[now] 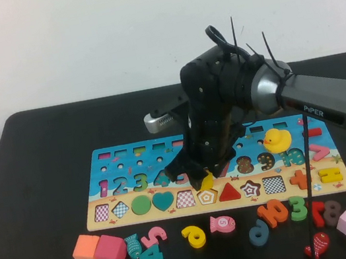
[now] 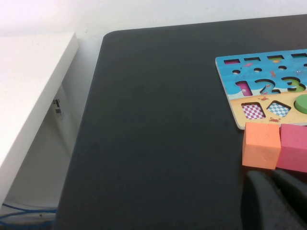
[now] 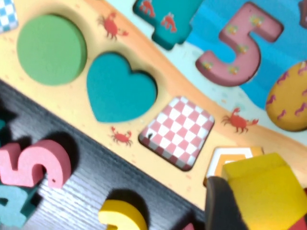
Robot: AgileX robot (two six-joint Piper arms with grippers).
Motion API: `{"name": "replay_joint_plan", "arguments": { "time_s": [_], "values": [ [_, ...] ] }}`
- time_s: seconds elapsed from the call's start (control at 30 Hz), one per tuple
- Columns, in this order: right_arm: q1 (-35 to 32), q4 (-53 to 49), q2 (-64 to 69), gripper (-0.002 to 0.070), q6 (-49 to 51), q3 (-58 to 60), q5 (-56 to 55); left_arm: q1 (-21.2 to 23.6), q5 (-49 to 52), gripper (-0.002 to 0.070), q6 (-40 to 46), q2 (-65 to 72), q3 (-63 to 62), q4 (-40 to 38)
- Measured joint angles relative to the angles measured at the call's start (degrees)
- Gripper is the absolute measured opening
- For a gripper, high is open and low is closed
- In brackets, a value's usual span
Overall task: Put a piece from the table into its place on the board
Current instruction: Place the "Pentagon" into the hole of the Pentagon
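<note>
You see the right gripper [image 1: 206,178] clamped on the yellow piece [image 1: 207,181] — low over the board's [image 1: 128,214] pentagon slot [image 1: 207,196] | left gripper [image 2: 273,201] parked well up off the table, fingers unreadable | matte black table [image 1: 43,192], white wall behind | board printed wood — loose foam numbers in front.

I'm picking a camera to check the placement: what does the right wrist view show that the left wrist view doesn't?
Only the right wrist view shows the right hand shut on the yellow piece above the pentagon slot, plus the teal heart. Only the left wrist view shows the orange cube, the pink cube and the left hand raised over the table's left side. Both show the board and green circle.
</note>
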Motion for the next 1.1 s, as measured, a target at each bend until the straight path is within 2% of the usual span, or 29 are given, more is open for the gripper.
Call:
{"name": "replay_joint_plan", "arguments": {
  "time_s": [1.1],
  "values": [
    [0.0,0.0,0.19,0.0363,2.26,0.0,1.31,0.0,0.0,-0.0001,0.11,0.0,0.0,0.0]
  ]
}}
